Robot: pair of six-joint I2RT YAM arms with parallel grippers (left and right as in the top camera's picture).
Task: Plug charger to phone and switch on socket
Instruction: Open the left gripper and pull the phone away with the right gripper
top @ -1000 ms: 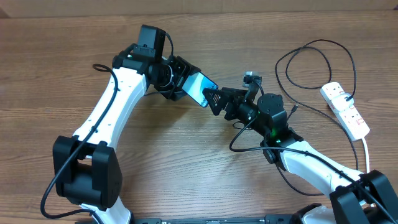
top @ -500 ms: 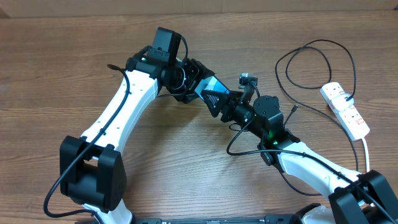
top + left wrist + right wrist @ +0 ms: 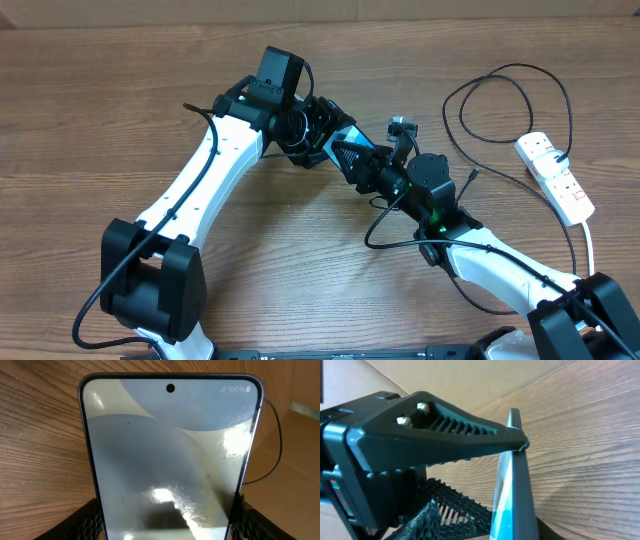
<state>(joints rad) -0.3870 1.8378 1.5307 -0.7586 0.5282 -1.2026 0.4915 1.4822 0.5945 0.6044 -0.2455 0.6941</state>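
A wooden bench [image 3: 90, 110] was seen from above, with two white-and-black robot arms meeting over its middle. The left arm [image 3: 205, 185] was stretched up from the lower left. The left jaws were set about half open and clamped on the phone [image 3: 344, 132], which was held up off the bench. In the left wrist view the lit, pale blue-white screen of the phone [image 3: 170, 455] filled the frame, and a ribbed black pad [image 3: 93, 522] was pressed to each long edge.

The right arm [image 3: 500, 258] was reached in from the lower right, and the right jaws were brought up to the phone's free end, partly closed. In the right wrist view the phone [image 3: 513, 495] was seen edge-on, with the tip of the upper finger [image 3: 450, 435] touching its rim. The lower finger [image 3: 445, 509] was seen beside it. Whether the right jaws gripped the phone could not be told.

The socket [image 3: 556, 176], a white power strip, was laid at the right edge, well apart from the phone. The charger [image 3: 522, 66] was looped across the bench beside it.
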